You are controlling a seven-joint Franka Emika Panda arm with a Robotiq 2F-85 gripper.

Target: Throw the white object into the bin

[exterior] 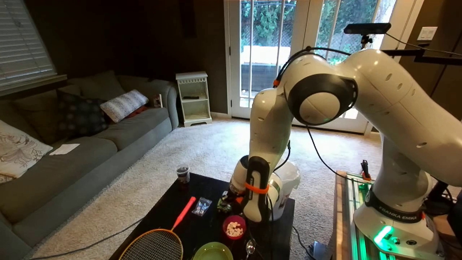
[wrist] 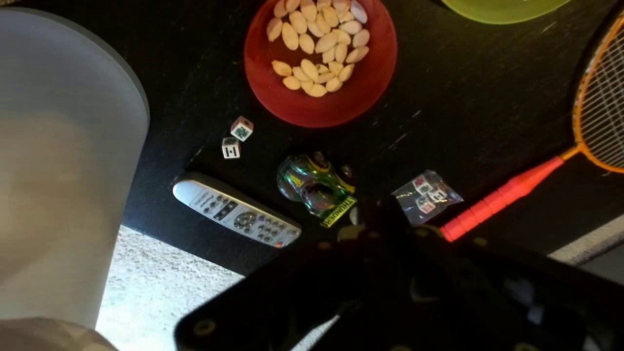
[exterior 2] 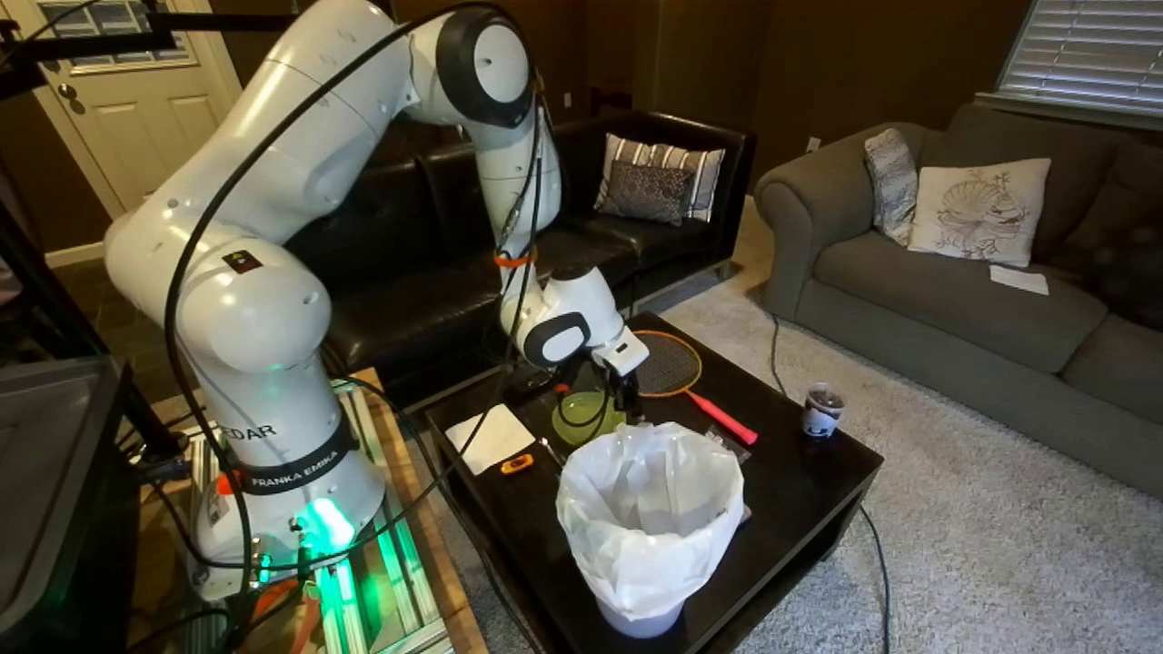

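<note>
bin (exterior 2: 641, 622) stands upright on the dark table (exterior 2: 804, 500), crinkled liner (exterior 2: 627, 545) draped over its rim. my gripper (exterior 2: 627, 400) hangs near the bin but outside its rim; too dark in the wrist view for me to tell whether it is spread, pressed together or pinching anything. remote (wrist: 236, 214) just beside the bin, toy car (wrist: 314, 187) farther from it, red bowl (wrist: 319, 114) near, racket (wrist: 534, 179) well apart.

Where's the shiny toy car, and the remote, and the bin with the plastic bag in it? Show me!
Toy car (wrist: 314, 187), wrist view: middle of its shiny body.
Remote (wrist: 238, 215), wrist view: middle of its button side.
Bin (exterior 2: 641, 621), in an exterior view: bare wall near its base.
</note>
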